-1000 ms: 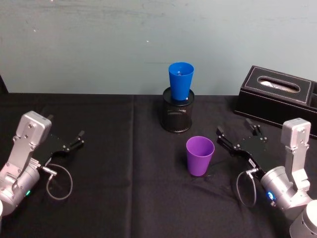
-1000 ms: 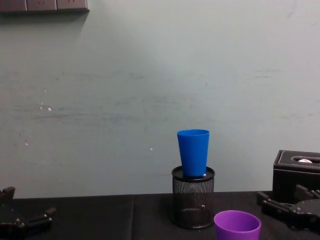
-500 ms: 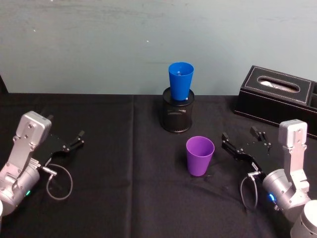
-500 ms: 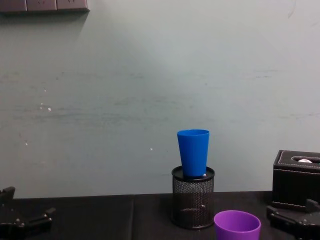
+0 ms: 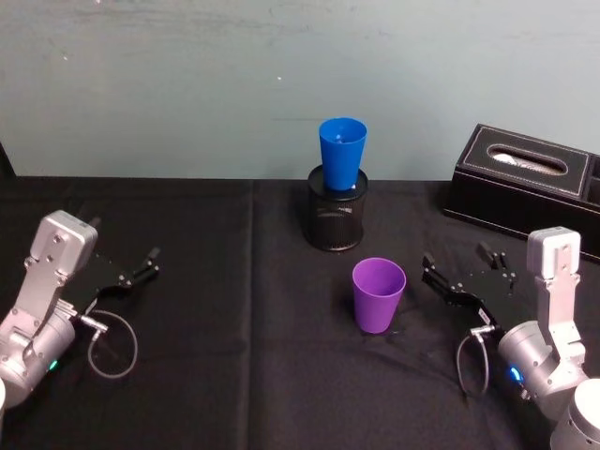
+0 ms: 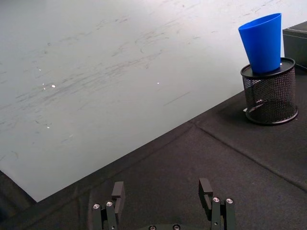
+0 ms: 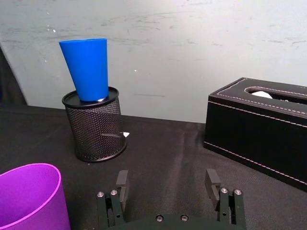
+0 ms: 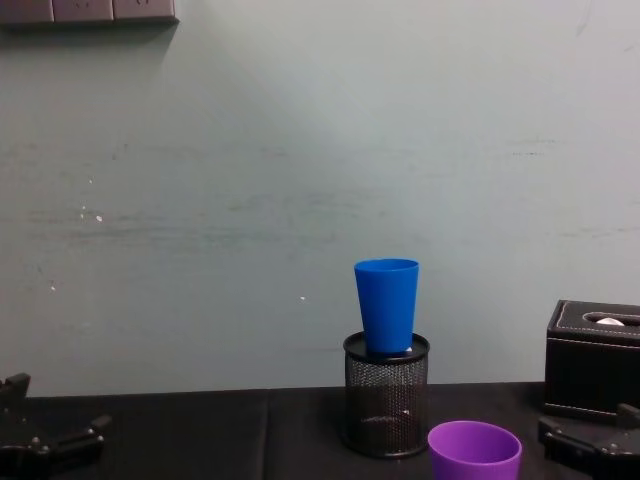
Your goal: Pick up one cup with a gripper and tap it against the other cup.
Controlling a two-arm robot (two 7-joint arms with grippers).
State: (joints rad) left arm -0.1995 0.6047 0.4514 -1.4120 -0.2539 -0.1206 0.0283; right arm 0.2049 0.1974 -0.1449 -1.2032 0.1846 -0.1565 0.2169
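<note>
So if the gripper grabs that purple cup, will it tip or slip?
The purple cup looks like thin, empty plastic, so probably light and easy to lift. Its smooth tapered walls might let it slide down between the fingers. Its base is narrower than its rim, so a sideways nudge from the open right gripper could tip it.

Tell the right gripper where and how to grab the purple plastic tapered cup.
Probably best: grip the purple plastic tapered cup across its wall just below the wide rim, coming from the robot's right side, where the open right gripper already sits. The cup stands upright and free on the black tablecloth, narrowing downward, so a low grip might slip.
</note>
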